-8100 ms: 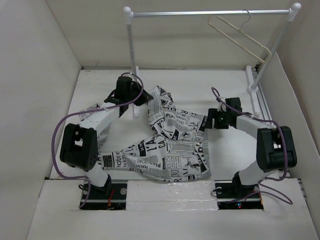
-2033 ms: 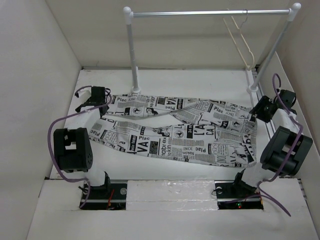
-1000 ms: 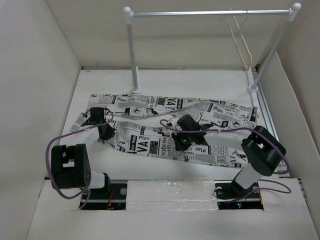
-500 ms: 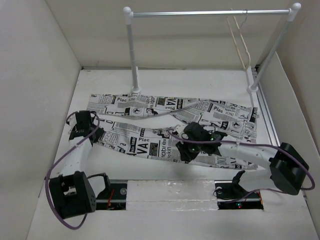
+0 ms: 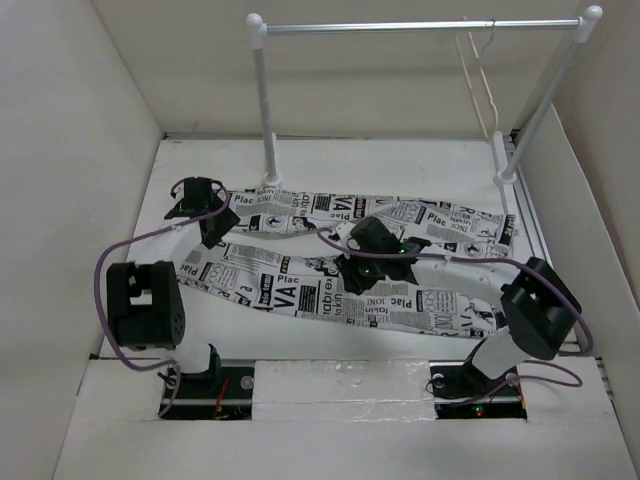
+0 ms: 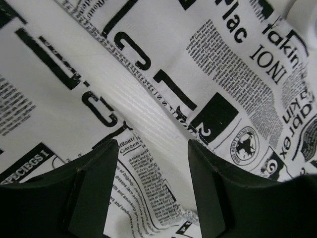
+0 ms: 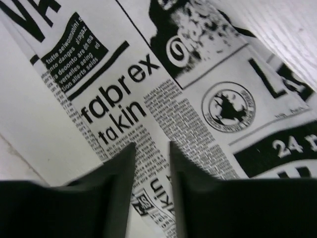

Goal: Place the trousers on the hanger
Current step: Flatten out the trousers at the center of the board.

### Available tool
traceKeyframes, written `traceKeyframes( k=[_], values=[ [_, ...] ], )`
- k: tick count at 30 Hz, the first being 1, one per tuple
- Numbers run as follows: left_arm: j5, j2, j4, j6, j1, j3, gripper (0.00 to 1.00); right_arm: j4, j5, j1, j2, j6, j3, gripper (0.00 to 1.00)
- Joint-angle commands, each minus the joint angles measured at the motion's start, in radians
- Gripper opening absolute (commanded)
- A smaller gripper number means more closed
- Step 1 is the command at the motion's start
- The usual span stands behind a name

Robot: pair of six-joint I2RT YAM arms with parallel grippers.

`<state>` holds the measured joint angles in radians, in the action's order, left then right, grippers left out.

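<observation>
Bare table between 2 rail posts

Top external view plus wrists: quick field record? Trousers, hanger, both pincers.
trousers: spread flat across the table, both legs laid out, not on the hanger
hanger: hooked on the rail near its right end, bare
left pincer: open, low over the trousers' left end
right pincer: narrowly open, low over the trousers' middle, nothing visibly gripped

trousers spread flat, hanger on rail, left tool, right tool above cloth
</observation>
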<state>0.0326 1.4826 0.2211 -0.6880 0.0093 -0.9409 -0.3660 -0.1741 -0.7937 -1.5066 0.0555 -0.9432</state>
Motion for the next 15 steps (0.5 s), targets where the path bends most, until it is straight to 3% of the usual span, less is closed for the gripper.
traceKeyframes(
  k=[1, 2, 5, 7, 9, 11, 13, 14, 15],
  values=[
    [-0.043, 0.069, -0.008, 0.036, -0.005, -0.084, 0.54, 0.035, 0.021, -0.067, -0.075, -0.026, -0.058, 0.44],
    [-0.043, 0.088, -0.009, 0.038, -0.005, -0.096, 0.54, 0.029, 0.025, -0.081, -0.096, -0.032, -0.058, 0.55],
    [0.012, 0.175, -0.002, 0.039, -0.005, -0.142, 0.54, 0.025, 0.065, -0.131, -0.171, -0.029, -0.046, 0.55],
    [0.029, 0.231, 0.017, 0.039, 0.004, -0.165, 0.53, 0.036, 0.076, -0.142, -0.204, -0.022, -0.023, 0.45],
    [0.036, 0.248, 0.017, 0.041, 0.004, -0.185, 0.51, 0.033, 0.055, -0.176, -0.204, -0.013, -0.013, 0.26],
    [0.059, 0.246, 0.017, 0.045, 0.004, -0.193, 0.48, 0.004, 0.022, -0.188, -0.146, -0.008, -0.008, 0.21],
    [0.078, 0.234, 0.003, 0.054, 0.014, -0.190, 0.47, -0.028, 0.044, -0.174, -0.081, -0.014, -0.017, 0.26],
    [0.091, 0.243, 0.006, 0.059, 0.024, -0.196, 0.47, -0.074, 0.051, -0.100, -0.023, -0.043, -0.079, 0.43],
    [0.092, 0.243, 0.006, 0.059, 0.024, -0.196, 0.47, -0.074, 0.051, -0.099, -0.023, -0.080, -0.080, 0.44]
  ],
)
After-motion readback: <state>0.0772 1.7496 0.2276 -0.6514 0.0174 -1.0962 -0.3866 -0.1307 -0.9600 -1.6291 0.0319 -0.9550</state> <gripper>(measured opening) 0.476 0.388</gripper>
